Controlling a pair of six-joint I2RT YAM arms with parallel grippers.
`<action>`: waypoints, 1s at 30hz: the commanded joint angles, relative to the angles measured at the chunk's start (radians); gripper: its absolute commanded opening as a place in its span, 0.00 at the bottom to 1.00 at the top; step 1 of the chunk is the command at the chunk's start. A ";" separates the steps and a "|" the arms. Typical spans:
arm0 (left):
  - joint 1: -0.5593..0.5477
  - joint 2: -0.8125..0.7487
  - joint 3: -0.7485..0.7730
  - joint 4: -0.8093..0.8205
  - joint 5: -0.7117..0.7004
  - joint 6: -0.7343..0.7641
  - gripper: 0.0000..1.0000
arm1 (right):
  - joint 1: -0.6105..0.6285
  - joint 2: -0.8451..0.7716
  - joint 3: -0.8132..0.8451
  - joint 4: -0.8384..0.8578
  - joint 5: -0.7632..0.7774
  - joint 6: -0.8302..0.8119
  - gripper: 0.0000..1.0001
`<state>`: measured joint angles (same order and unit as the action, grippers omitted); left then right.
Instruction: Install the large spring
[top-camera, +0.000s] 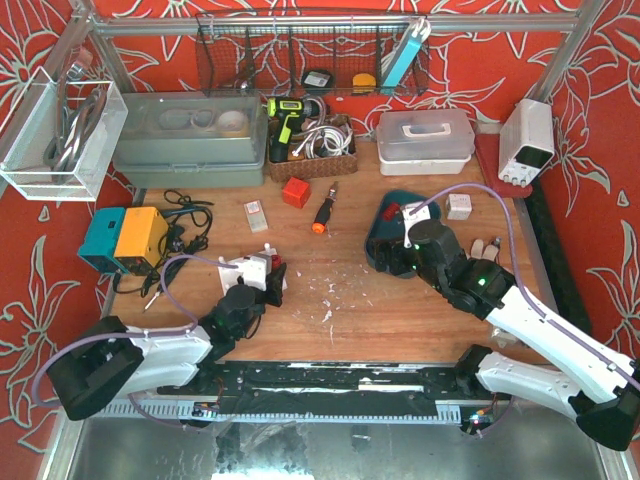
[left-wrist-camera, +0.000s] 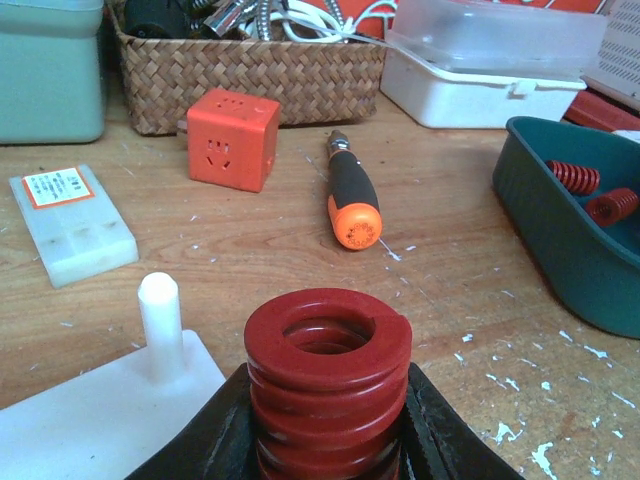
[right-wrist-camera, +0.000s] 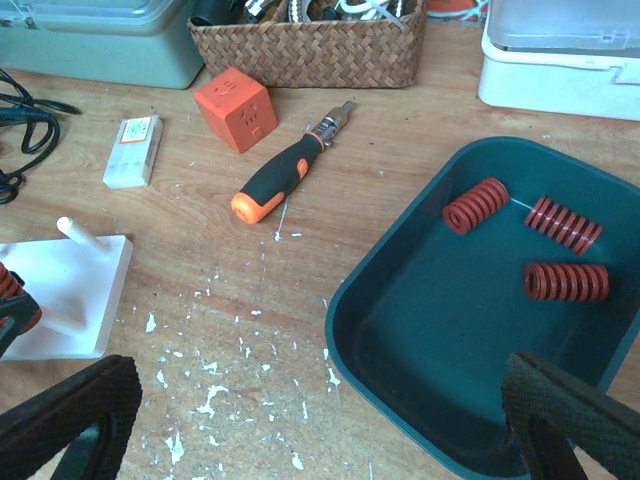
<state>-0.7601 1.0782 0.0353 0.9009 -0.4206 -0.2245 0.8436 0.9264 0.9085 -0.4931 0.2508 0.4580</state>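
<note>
My left gripper (left-wrist-camera: 328, 425) is shut on the large spring (left-wrist-camera: 328, 345), a thick red coil held upright with its open end facing up. Just left of it stands a white base (left-wrist-camera: 90, 415) with a thin white peg (left-wrist-camera: 160, 318); the spring sits beside the peg, not over it. From above, the left gripper (top-camera: 268, 285) is at the right edge of the white base (top-camera: 245, 268). My right gripper (right-wrist-camera: 320, 420) is open and empty above the near-left corner of a teal tray (right-wrist-camera: 395, 300), which holds three smaller red springs (right-wrist-camera: 476, 205).
An orange-handled screwdriver (top-camera: 322, 214), an orange cube (top-camera: 295, 191) and a small white block (top-camera: 256, 215) lie behind the base. A wicker basket (top-camera: 310, 160), a white lidded box (top-camera: 425, 137) and a grey-green case (top-camera: 190, 140) line the back. A teal-and-yellow box (top-camera: 125, 238) with cables sits left.
</note>
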 joint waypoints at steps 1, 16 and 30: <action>0.002 -0.022 -0.008 0.024 -0.021 0.021 0.00 | -0.006 -0.003 -0.013 0.011 -0.018 -0.013 0.99; 0.002 0.018 -0.046 0.067 -0.032 0.047 0.00 | -0.013 0.000 -0.026 0.027 -0.037 -0.011 0.99; -0.002 0.128 -0.071 0.232 -0.042 0.060 0.00 | -0.019 -0.009 -0.037 0.034 -0.041 -0.018 0.98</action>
<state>-0.7593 1.2346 0.0128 1.1175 -0.4473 -0.1787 0.8322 0.9279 0.8883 -0.4637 0.2070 0.4538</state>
